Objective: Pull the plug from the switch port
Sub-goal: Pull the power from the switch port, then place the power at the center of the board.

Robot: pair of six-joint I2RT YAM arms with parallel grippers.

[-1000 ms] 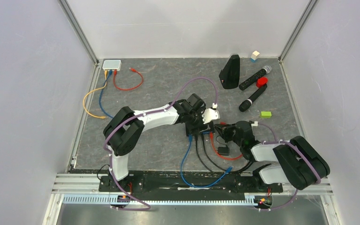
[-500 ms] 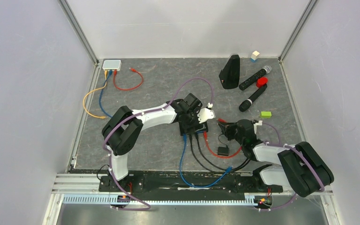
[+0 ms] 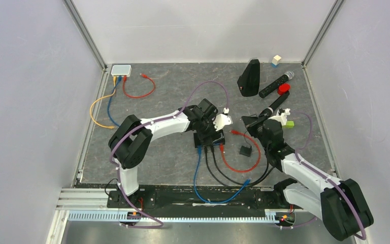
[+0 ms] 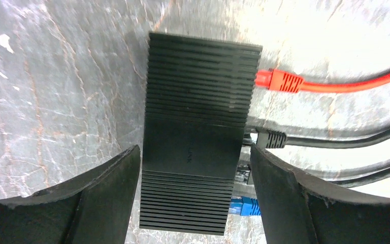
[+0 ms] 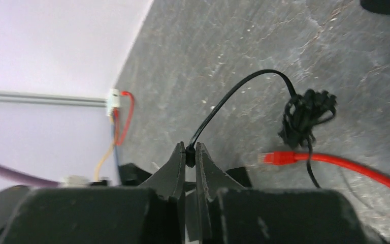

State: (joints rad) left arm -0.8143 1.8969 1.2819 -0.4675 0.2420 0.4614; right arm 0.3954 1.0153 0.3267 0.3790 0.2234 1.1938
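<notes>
The black switch (image 4: pixel 198 137) lies flat on the table between the two fingers (image 4: pixel 106 198) of my left gripper (image 4: pixel 195 198). The jaws are open, with a narrow gap on each side. A red plug (image 4: pixel 279 81), a black plug (image 4: pixel 270 138) and a blue plug (image 4: pixel 244 206) sit in its ports. In the top view the left gripper (image 3: pixel 209 133) hangs over the switch (image 3: pixel 209 139). My right gripper (image 5: pixel 190 152) is shut on a small black plug on a thin black cable (image 5: pixel 233 96). It is held above the table, right of the switch, at the right gripper (image 3: pixel 251 122).
A bundled coil of the thin cable (image 5: pixel 307 109) and a loose red plug (image 5: pixel 274 157) lie beyond the right gripper. A black adapter block (image 3: pixel 245 150) is nearby. Two microphones (image 3: pixel 274 107), a black stand (image 3: pixel 249 77) and a green block (image 3: pixel 288 123) are back right. A white switch (image 3: pixel 121 70) sits back left.
My right gripper has drawn back and to the right, away from the switch, carrying the thin black cable's plug. The left jaws have widened around the switch, which shifted slightly left.
</notes>
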